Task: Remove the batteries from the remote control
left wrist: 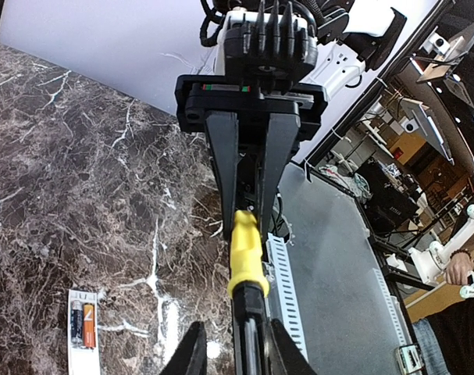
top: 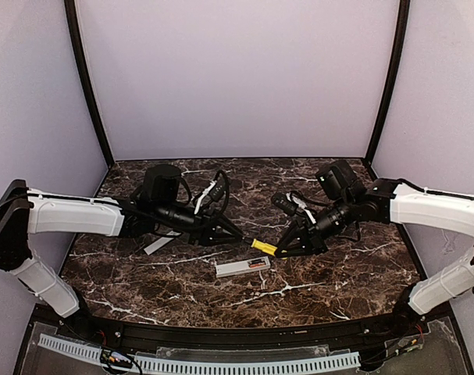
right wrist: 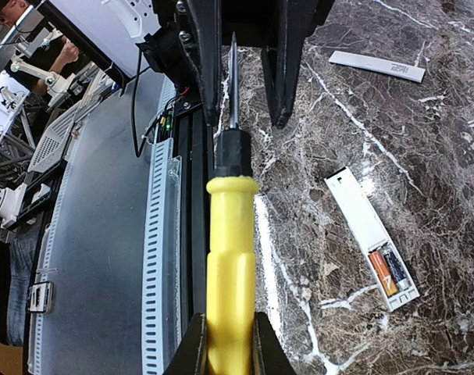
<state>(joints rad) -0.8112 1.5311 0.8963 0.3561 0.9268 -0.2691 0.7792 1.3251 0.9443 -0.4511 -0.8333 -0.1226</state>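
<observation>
The remote control [top: 242, 267] lies face down on the marble, its battery bay open at one end. In the left wrist view the remote [left wrist: 82, 353] holds an orange battery [left wrist: 89, 324] beside a dark one [left wrist: 76, 323]. In the right wrist view both sit in the remote [right wrist: 363, 219]: orange [right wrist: 383, 273], dark [right wrist: 396, 268]. My right gripper [top: 282, 250] [right wrist: 229, 332] is shut on the yellow handle of a screwdriver [right wrist: 231, 258] held above the table. My left gripper [top: 238, 233] [left wrist: 238, 336] is open, its fingers on either side of the screwdriver's dark shaft [left wrist: 251, 328].
The flat whitish cover strip [top: 158, 244] lies left of the remote, behind the left arm; it also shows in the right wrist view [right wrist: 377, 66]. The table's black front rail [top: 237, 336] and a slotted white cable duct [top: 197, 363] run along the near edge.
</observation>
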